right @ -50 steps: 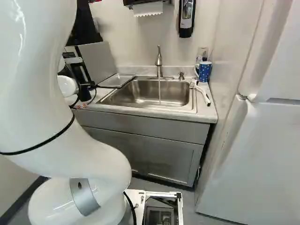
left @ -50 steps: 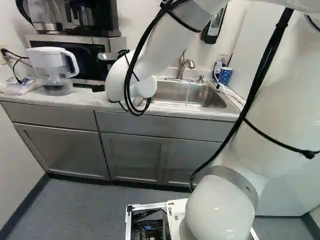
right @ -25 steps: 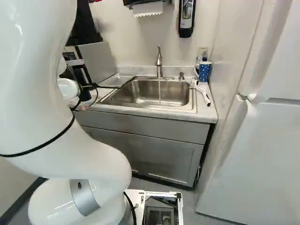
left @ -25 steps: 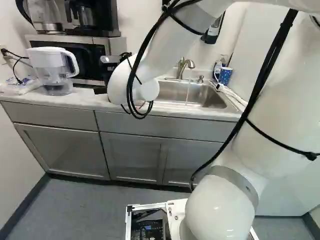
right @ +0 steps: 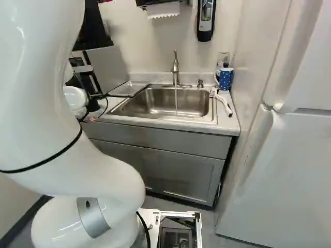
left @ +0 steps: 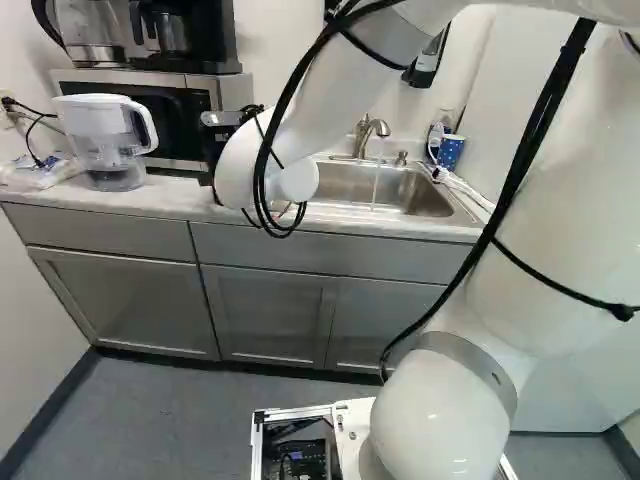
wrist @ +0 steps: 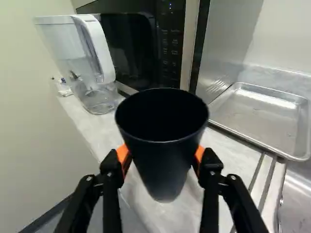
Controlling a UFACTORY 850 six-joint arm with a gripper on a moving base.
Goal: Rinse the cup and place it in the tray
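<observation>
My gripper [left: 214, 150] shows partly behind the arm's white wrist in the left base view, its fingertips hidden there. In the wrist view the gripper [wrist: 161, 158] is shut on a dark, tapered cup [wrist: 163, 165], an orange pad against each side. The cup is upright, mouth facing up, over the pale counter; whether its base touches the counter I cannot tell. A shallow metal tray [wrist: 257, 116] lies beyond the cup, beside the sink. Water runs from the faucet [right: 175, 67] into the steel sink [right: 165, 106].
A water pitcher [left: 107, 140] and a microwave [left: 180, 125] stand behind the counter's front edge near the gripper. A blue dotted mug [right: 225, 78] and a white-handled brush [right: 223, 102] are right of the sink. A fridge [right: 289, 165] stands far right.
The arm's wrist has shifted slightly right in the left base view. The black finger part that jutted out beside it over the counter has drawn in. The base has not moved.
</observation>
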